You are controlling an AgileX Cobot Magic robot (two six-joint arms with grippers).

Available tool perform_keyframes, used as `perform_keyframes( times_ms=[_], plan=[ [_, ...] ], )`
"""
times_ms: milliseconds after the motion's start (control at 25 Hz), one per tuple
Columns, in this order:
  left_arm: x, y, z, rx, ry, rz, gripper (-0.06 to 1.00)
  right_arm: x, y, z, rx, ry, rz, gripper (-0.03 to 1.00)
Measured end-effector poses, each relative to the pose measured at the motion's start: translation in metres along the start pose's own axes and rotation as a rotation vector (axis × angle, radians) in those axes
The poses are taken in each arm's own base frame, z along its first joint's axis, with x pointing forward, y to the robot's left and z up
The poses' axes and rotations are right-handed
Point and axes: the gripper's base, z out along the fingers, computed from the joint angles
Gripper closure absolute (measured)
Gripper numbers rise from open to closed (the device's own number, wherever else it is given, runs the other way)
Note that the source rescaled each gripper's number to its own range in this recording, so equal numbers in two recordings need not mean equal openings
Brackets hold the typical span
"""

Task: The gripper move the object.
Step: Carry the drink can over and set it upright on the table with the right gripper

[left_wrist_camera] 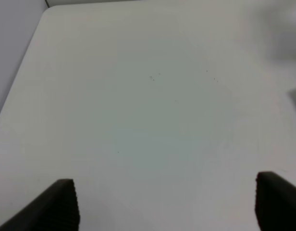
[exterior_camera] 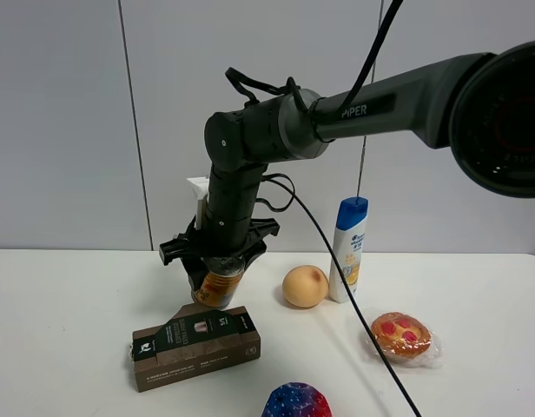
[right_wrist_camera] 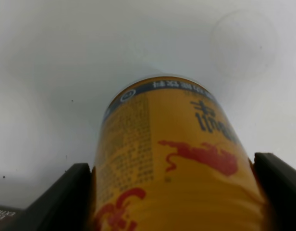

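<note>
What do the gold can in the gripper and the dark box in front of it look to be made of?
Gold can: probably thin metal with a glossy printed coat, judging by its smooth sheen and silvery rim. Dark box: likely cardboard with a matte brown print, going by its flat faces and crisp folded edges.

A robotics lab or test bench: a plain white table (exterior_camera: pixel 59 295) stands with its far edge against a bare, pale grey panelled wall (exterior_camera: pixel 59 113), and a dark robot arm (exterior_camera: pixel 398 100) marked "PIPER" reaches over it. Unrelated props sit on the tabletop: a shampoo bottle (exterior_camera: pixel 349 248) and a round fruit (exterior_camera: pixel 305 286) toward the far edge, and a wrapped pastry (exterior_camera: pixel 403 336), a brown box (exterior_camera: pixel 196 346) and a speckled ball (exterior_camera: pixel 295 402) toward the near edge.
</note>
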Motion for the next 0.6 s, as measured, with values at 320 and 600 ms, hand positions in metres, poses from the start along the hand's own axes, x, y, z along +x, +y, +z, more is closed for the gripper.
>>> perform_keyframes(
  times_ms=[320, 600],
  plan=[
    [0.0000, 0.0000, 0.0000, 0.000, 0.000, 0.000, -0.06, 0.0000, 0.0000, 0.0000, 0.000, 0.000, 0.000, 0.97],
    [0.0000, 0.0000, 0.0000, 0.000, 0.000, 0.000, -0.06, 0.0000, 0.0000, 0.0000, 0.000, 0.000, 0.000, 0.97]
  ],
)
